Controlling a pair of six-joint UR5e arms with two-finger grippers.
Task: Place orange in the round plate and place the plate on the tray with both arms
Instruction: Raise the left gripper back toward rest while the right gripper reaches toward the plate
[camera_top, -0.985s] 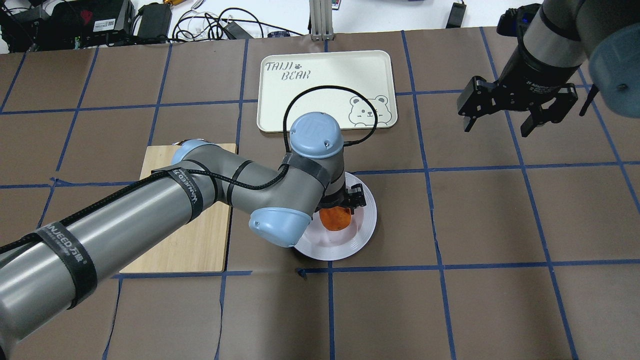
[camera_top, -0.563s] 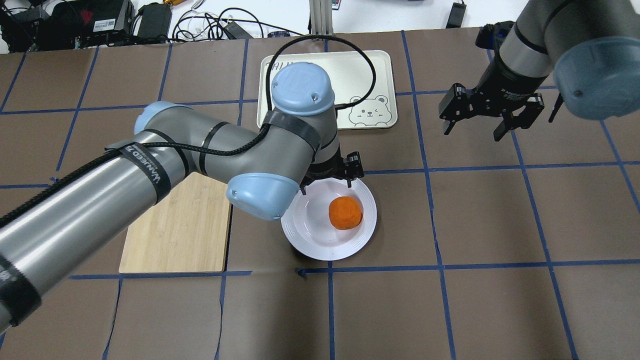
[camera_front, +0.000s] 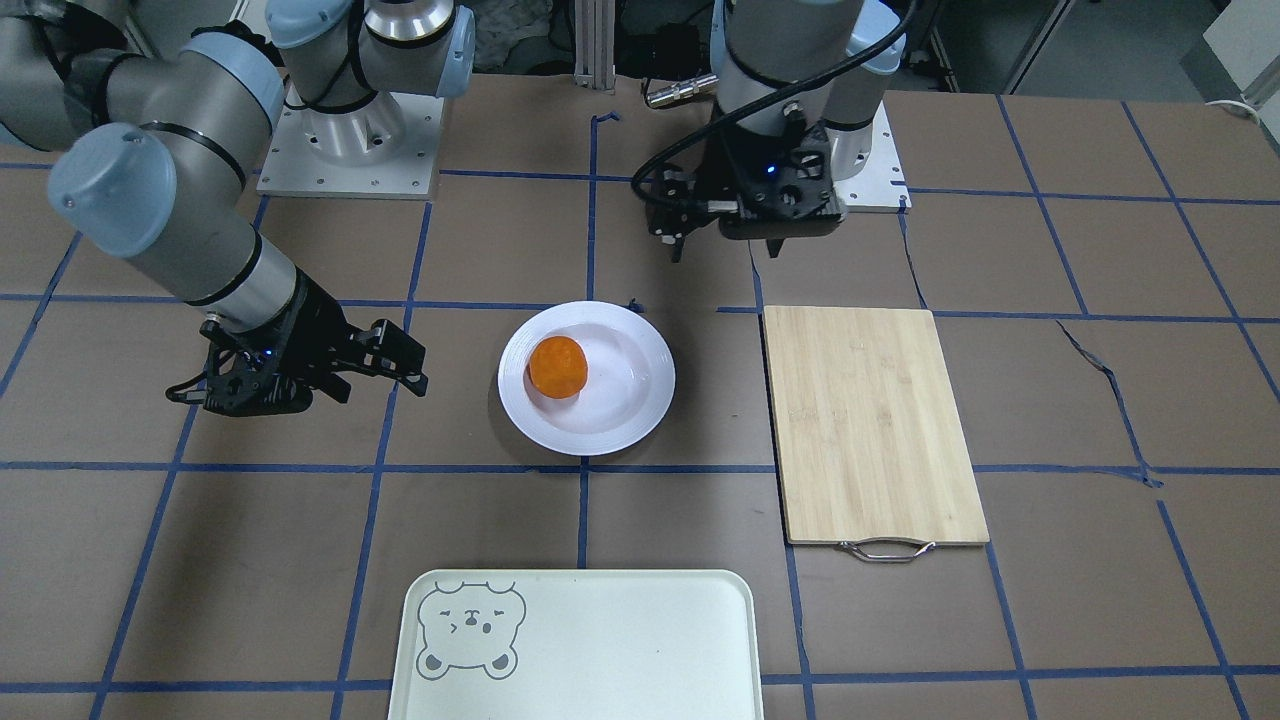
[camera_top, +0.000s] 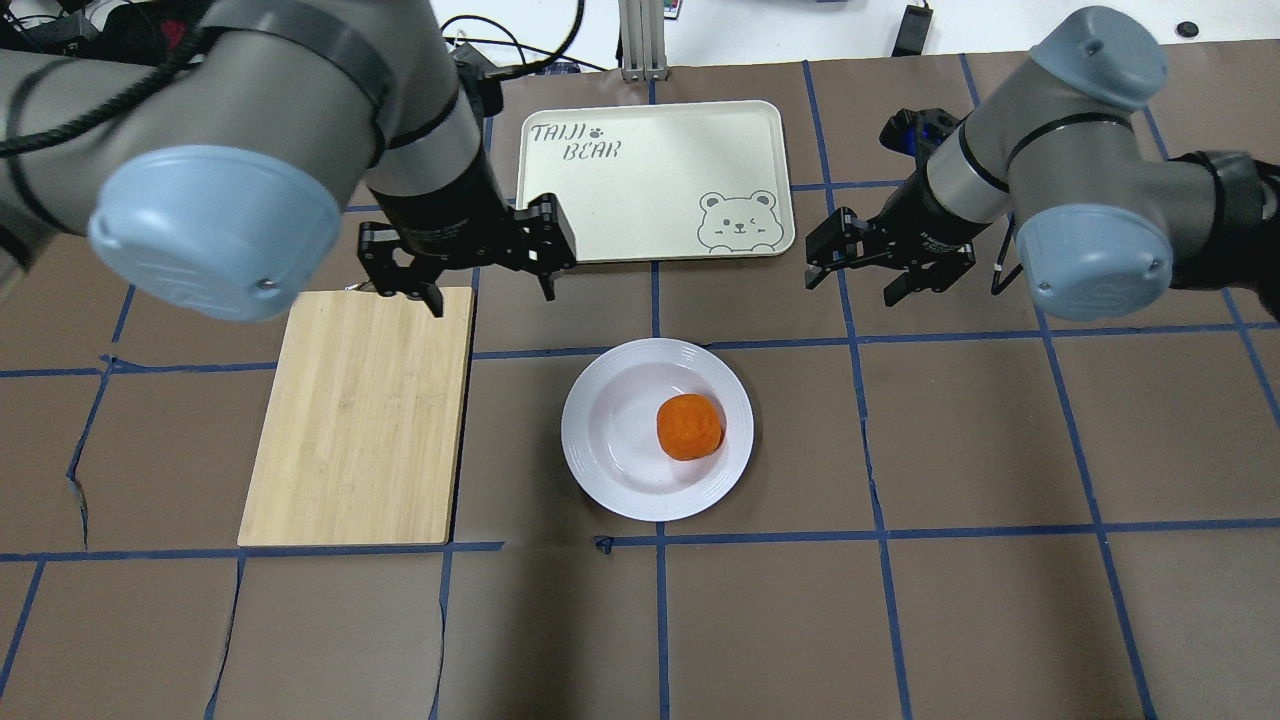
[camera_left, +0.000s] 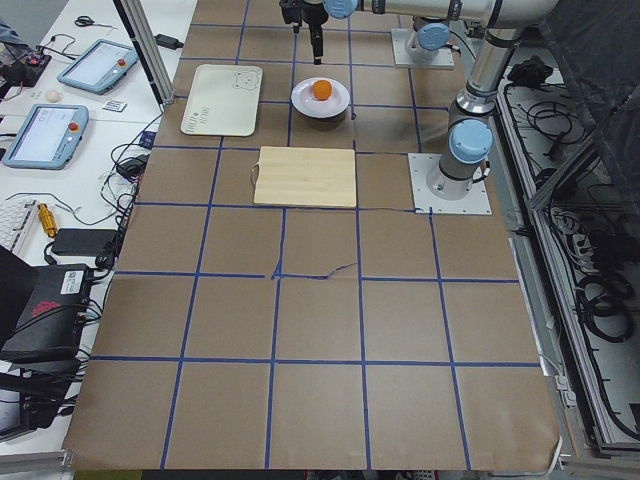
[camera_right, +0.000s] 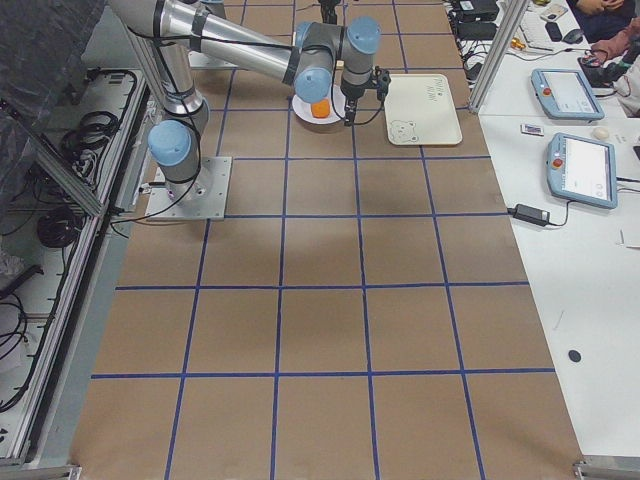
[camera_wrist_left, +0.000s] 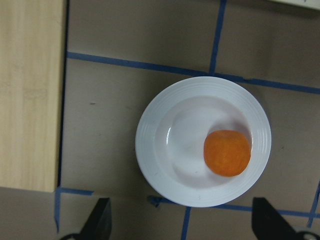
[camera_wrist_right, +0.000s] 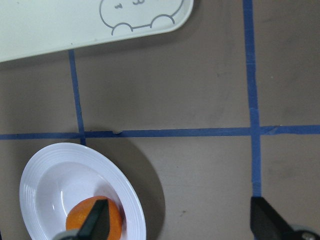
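Overhead view, left to right. The board (camera_top: 355, 415) lies flat on the table (camera_top: 1000, 450), its metal handle (camera_front: 887, 549) on the end away from the robot.

The left gripper (camera_top: 490, 290) hangs above the board's far right corner, between board and tray. We see its fingers (camera_top: 548, 275) spread wide apart and holding nothing. Its wrist camera looks straight down on the plate, with both fingertips (camera_wrist_left: 102, 222) at the bottom edge, well apart.

The plate (camera_top: 600, 480) sits on the table just right of the board and apart from it. The orange (camera_top: 689, 427) rests in the sunken centre, off toward the plate's right side and free of both grippers.

The tray (camera_top: 650, 170) lies beyond the plate with a strip of table between them. Its bear outline (camera_top: 738, 220) is in the corner nearest the plate. We note that the plate is not yet on the tray.

The right gripper (camera_top: 850, 290) hovers just right of the tray's bear corner, over the table. Its fingers (camera_top: 812, 270) are apart and empty. In its wrist view the fingertips (camera_wrist_right: 97, 222) stand wide, with the plate's rim and the orange at lower left.
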